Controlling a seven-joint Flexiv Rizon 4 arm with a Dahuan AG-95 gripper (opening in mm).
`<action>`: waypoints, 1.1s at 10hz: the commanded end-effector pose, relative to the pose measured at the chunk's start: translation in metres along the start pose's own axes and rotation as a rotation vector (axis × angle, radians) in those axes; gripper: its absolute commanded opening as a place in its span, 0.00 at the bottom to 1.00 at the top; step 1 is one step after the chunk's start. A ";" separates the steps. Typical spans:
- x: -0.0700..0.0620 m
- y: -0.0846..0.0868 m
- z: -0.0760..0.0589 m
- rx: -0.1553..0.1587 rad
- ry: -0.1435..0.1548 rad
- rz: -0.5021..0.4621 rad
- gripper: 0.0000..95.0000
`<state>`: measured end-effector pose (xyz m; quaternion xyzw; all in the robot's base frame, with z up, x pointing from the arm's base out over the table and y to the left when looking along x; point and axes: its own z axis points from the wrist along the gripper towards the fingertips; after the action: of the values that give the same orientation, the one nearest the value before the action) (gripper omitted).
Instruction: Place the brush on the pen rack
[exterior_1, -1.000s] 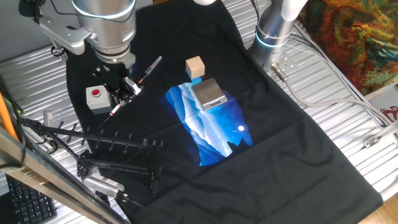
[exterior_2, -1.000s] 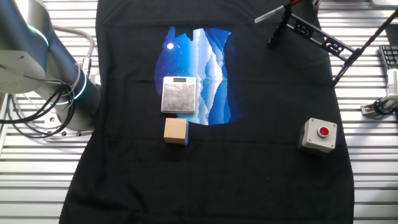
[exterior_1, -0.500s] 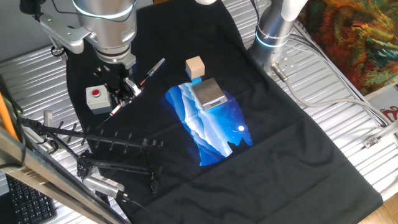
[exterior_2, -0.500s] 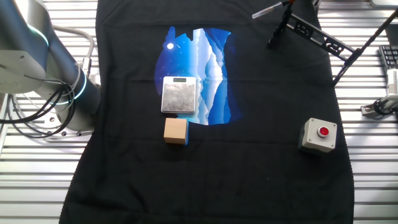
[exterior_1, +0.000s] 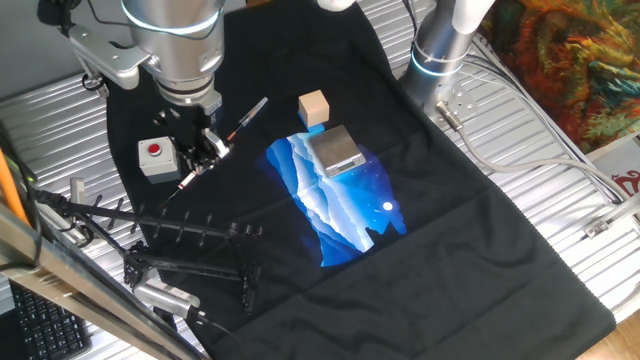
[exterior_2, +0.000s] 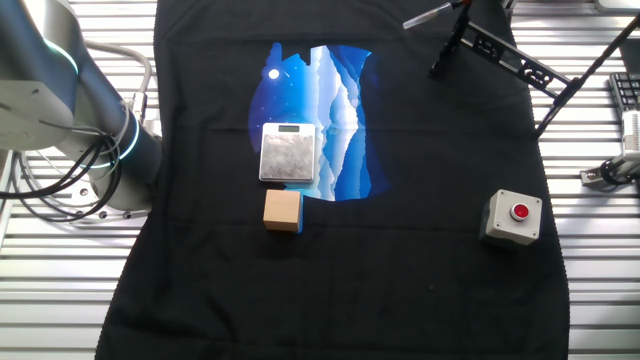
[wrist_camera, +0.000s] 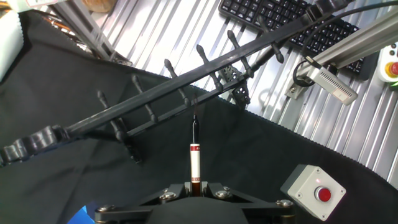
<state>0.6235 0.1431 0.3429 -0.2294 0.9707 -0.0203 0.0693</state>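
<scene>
My gripper (exterior_1: 208, 150) is shut on the brush (exterior_1: 228, 134), a thin stick held slanted above the black cloth. Its silvery tip points up right and its other end points down left toward the pen rack (exterior_1: 195, 235). In the hand view the brush (wrist_camera: 194, 155) sticks out from between the closed jaws (wrist_camera: 194, 185), pointing at the rack's pegged bars (wrist_camera: 186, 78), its far end just short of them. In the other fixed view only the brush tip (exterior_2: 422, 15) shows at the top edge, left of the rack (exterior_2: 500, 50).
A grey box with a red button (exterior_1: 155, 158) sits just left of the gripper. A silver scale (exterior_1: 337, 148) lies on the blue print and a wooden block just off its edge. A second arm's base (exterior_1: 440, 45) stands at the back. A keyboard (wrist_camera: 292, 25) lies beyond the rack.
The gripper with the brush has shifted slightly; the brush tip has drifted a little up and left in the other fixed view. Everything else is still.
</scene>
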 end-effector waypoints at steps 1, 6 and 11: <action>0.001 0.001 -0.001 0.001 0.001 0.001 0.00; 0.001 0.003 -0.003 0.002 -0.002 0.016 0.00; 0.002 0.003 -0.002 0.005 -0.012 0.023 0.00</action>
<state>0.6195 0.1446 0.3438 -0.2173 0.9728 -0.0206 0.0771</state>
